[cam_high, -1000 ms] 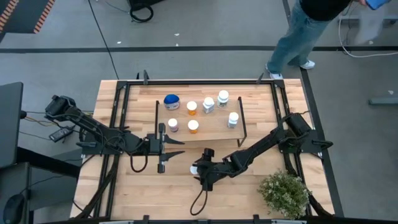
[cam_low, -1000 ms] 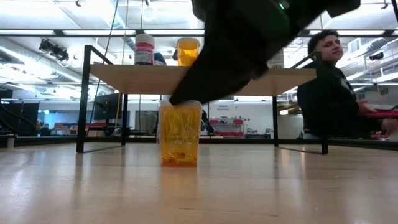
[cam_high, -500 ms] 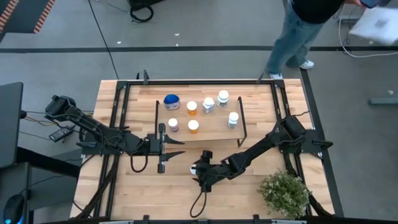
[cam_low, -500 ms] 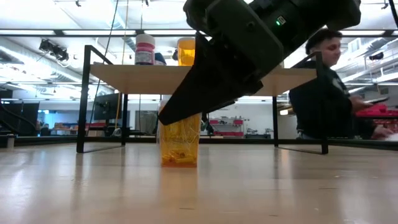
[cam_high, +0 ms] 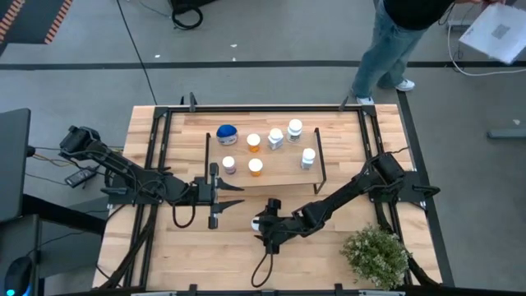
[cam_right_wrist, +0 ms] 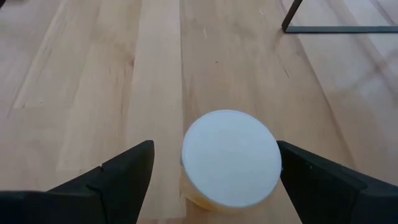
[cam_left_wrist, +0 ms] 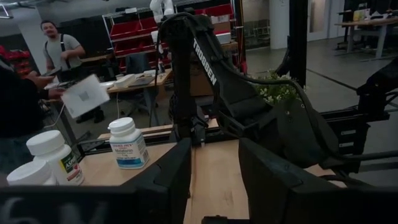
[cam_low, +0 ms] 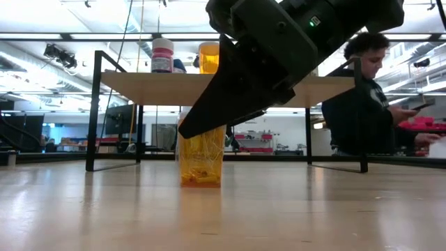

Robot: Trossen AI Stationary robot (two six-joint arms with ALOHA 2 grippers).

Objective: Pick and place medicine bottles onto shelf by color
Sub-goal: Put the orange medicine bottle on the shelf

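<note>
An orange medicine bottle [cam_low: 202,157] with a white cap [cam_right_wrist: 231,158] stands upright on the table, in front of the shelf [cam_high: 283,168]. My right gripper [cam_right_wrist: 214,152] is open just above it. Its fingers stand on either side of the cap with a gap on the left side only. In the high view this gripper [cam_high: 265,224] covers most of the bottle. My left gripper [cam_high: 238,191] is open and waits by the shelf's left end frame. Several bottles stand on the shelf board: a blue one [cam_high: 227,134], orange ones [cam_high: 253,141], white ones [cam_high: 294,128] and a purplish one [cam_high: 228,165].
A bushy green plant [cam_high: 376,255] sits at the table's near right corner. The shelf's black end frames [cam_low: 94,111] stand just behind the orange bottle. Bare wood lies near and left of the bottle [cam_high: 189,255]. People stand and sit in the room beyond the table.
My right gripper came down a little over the orange bottle, so that one finger now reaches lower beside its cap, and then held still. The bottle stayed in place. A person beyond the table moved.
</note>
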